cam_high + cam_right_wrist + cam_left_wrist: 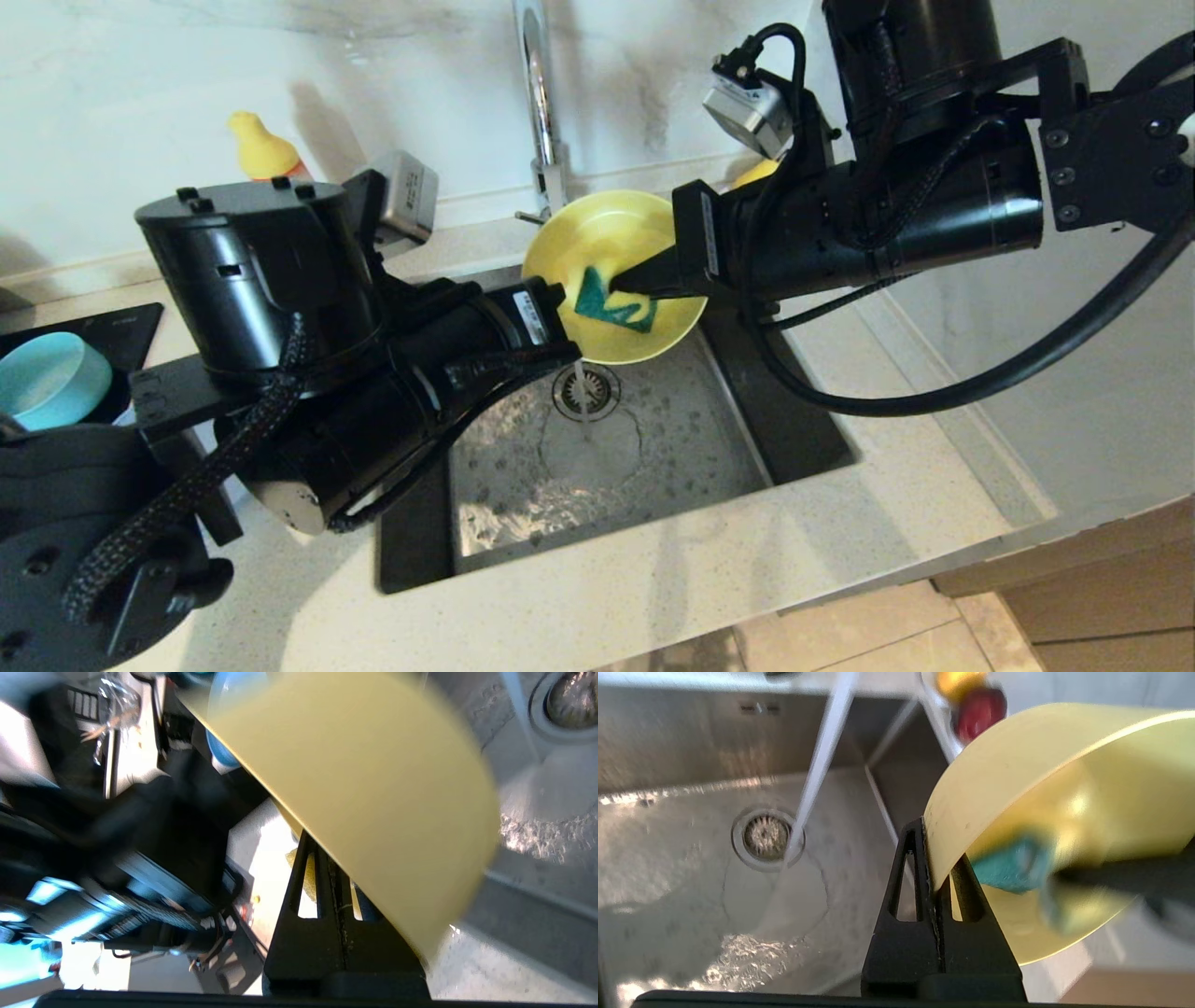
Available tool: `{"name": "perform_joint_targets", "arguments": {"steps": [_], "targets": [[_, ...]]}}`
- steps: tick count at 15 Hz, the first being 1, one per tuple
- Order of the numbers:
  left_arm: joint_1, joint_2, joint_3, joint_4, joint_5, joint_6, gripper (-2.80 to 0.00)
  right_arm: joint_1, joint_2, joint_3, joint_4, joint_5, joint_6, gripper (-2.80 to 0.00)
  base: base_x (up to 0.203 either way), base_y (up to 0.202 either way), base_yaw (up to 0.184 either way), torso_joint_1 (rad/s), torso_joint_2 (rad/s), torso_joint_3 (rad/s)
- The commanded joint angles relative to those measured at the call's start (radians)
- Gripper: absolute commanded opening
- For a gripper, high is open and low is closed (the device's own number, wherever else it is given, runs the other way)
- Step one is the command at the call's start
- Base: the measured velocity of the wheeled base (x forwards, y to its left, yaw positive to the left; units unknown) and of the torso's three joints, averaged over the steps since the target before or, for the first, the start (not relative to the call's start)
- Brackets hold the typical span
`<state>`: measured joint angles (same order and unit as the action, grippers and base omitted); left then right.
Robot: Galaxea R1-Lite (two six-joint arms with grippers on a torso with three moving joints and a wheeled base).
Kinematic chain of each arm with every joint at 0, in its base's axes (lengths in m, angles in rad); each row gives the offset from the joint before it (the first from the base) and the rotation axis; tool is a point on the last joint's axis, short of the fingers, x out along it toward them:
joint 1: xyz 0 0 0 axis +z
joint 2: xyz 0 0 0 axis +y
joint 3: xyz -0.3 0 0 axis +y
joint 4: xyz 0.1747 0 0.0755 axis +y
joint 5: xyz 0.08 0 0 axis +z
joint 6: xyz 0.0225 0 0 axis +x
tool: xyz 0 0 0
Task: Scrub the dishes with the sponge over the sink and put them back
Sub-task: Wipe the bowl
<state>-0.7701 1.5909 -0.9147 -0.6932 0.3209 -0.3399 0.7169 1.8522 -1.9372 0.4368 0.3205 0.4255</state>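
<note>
A pale speckled tabletop (653,579) framed the steel sink (597,467), tap running. Above its far edge, the left gripper (560,303) held the yellow-green bowl (607,233) while the right gripper (635,280) pressed the sponge (611,303) inside.

In the left wrist view, its fingers (920,858) were clamped on the bowl's rim (934,826): wet, slippery, likely light.

In the right wrist view, closed fingers (322,891) pinched the soft sponge.

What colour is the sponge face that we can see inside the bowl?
Dark green-teal, seen best on the sponge in the head view.
</note>
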Motion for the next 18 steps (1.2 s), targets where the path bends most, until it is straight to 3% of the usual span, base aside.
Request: {"name": "perform_joint_targets", "arguments": {"steps": [1, 9, 18], "targets": [[-0.014, -0.002, 0.025, -0.003, 0.002, -0.001, -2.8, -0.02, -0.021, 0.0, -0.009, 0.002, 0.001, -2.8, 0.0, 0.0, 0.0, 0.0, 0.0, 0.0], [-0.013, -0.006, 0.031, -0.006, 0.008, -0.002, -2.8, -0.07, -0.061, 0.0, -0.01, 0.002, 0.002, -2.8, 0.0, 0.0, 0.0, 0.0, 0.0, 0.0], [0.029, -0.003, -0.039, -0.005, 0.013, -0.007, -2.8, -0.062, -0.091, 0.029, 0.089, 0.01, 0.004, -2.8, 0.0, 0.0, 0.0, 0.0, 0.0, 0.0]]}}
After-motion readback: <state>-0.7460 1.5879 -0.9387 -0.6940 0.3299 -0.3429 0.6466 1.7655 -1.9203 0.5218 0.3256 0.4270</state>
